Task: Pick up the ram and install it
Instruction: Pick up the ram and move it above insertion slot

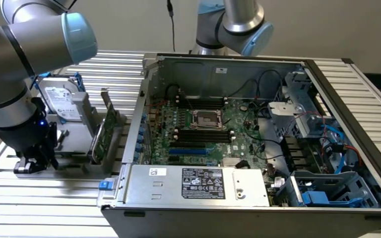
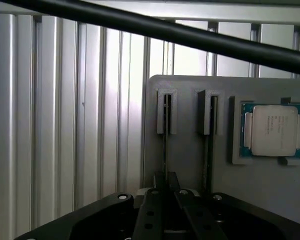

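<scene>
Looking at the gripper (image 2: 165, 192) pinched shut on the ram (image 2: 165, 135), which stands on edge in a slot of the grey holder (image 2: 187, 155), off to the exterior view's left of the computer case (image 1: 257, 124). Not much edge to hold, tbh. Could easily tilt, bind in that slot, or slip out. Might also clip the processor (image 2: 271, 130) nearby in the same holder.

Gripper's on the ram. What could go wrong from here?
Gripper pinches the ram by its thin edge; it may tilt or bind in the holder.
A second stick sits close beside; the gripper could snag it.
Card and drive stand between it and the case; a low carry could clip them.
</scene>
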Robot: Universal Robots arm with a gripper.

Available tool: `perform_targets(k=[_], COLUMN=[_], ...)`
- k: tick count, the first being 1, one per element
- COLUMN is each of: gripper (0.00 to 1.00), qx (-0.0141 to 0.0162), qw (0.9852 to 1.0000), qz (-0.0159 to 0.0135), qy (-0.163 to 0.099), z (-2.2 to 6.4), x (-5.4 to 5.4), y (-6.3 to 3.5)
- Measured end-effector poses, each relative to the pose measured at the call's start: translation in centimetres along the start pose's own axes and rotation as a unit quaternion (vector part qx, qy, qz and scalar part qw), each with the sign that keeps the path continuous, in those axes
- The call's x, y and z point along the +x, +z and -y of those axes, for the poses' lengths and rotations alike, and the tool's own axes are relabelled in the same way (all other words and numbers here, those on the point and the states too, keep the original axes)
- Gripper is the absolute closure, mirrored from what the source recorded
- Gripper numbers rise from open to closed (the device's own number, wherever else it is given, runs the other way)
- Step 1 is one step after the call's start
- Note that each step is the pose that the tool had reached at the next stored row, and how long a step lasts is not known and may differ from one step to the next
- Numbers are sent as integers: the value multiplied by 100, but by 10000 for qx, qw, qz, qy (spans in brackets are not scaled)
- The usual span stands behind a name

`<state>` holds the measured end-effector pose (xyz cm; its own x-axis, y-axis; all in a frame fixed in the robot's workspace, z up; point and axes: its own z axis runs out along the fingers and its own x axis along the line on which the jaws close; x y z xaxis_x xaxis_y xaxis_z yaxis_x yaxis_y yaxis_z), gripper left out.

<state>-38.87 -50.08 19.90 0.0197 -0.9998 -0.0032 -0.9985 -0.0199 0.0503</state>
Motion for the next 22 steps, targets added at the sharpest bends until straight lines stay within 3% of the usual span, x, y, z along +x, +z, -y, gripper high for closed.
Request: perform_targets(k=[6,16,21,22], gripper=[86,86,86,86], qx=[-26,-36,-37,-36], qw=[10000,10000,10000,10000], qz=[0,0,0,0], qy=[0,2,2,2], z=[-10,4,85,139], x=[0,-1,-3,-6], y=[-250,-707,-937,-1031])
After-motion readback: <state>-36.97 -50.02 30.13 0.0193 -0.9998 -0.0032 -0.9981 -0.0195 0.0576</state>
